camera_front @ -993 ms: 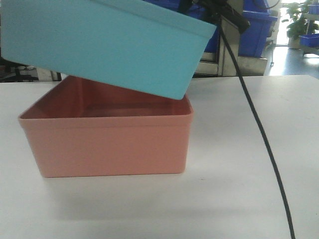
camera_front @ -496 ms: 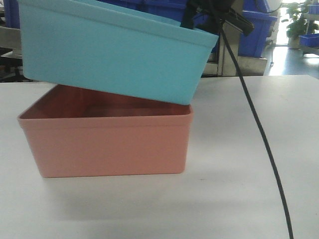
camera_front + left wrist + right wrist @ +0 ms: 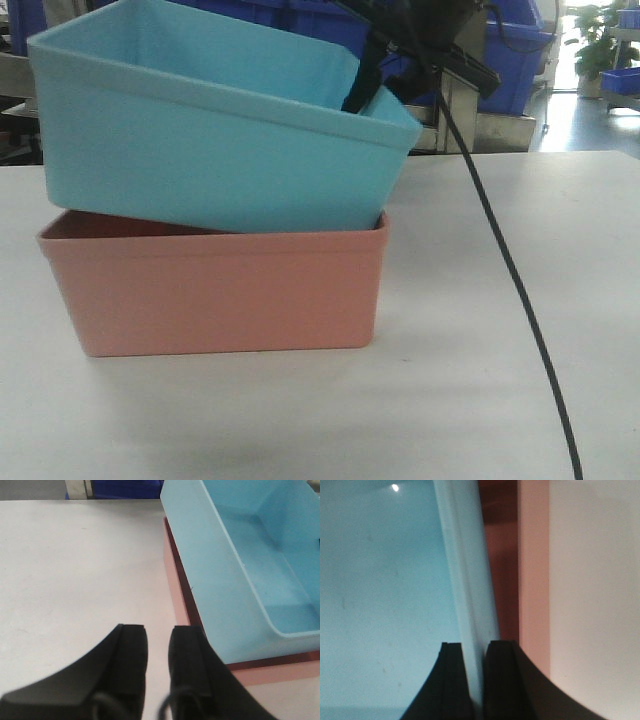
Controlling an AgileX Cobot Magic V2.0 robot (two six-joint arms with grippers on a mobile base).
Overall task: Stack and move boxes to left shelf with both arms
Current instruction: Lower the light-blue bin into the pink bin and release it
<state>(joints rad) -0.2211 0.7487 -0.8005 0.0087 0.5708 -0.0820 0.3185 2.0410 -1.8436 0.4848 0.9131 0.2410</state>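
The turquoise box (image 3: 220, 150) sits tilted in the salmon pink box (image 3: 220, 290), its bottom inside the pink rim and its right end lower. My right gripper (image 3: 375, 85) is shut on the turquoise box's right wall (image 3: 465, 580), one finger inside and one outside, with the pink box's rim (image 3: 532, 580) just beyond. My left gripper (image 3: 158, 630) hangs over the white table, left of both boxes. It is open by a narrow gap and holds nothing. In the left wrist view the turquoise box (image 3: 260, 555) covers most of the pink box (image 3: 280, 672). The left shelf is out of view.
A thin black cable (image 3: 510, 270) hangs from the right arm down across the white table (image 3: 500, 400). Dark blue crates (image 3: 515, 60) and a steel frame (image 3: 455, 110) stand behind the table's far edge.
The turquoise box has come down from above the pink box and its bottom has sunk inside the pink rim. The right gripper and cable came down with it.
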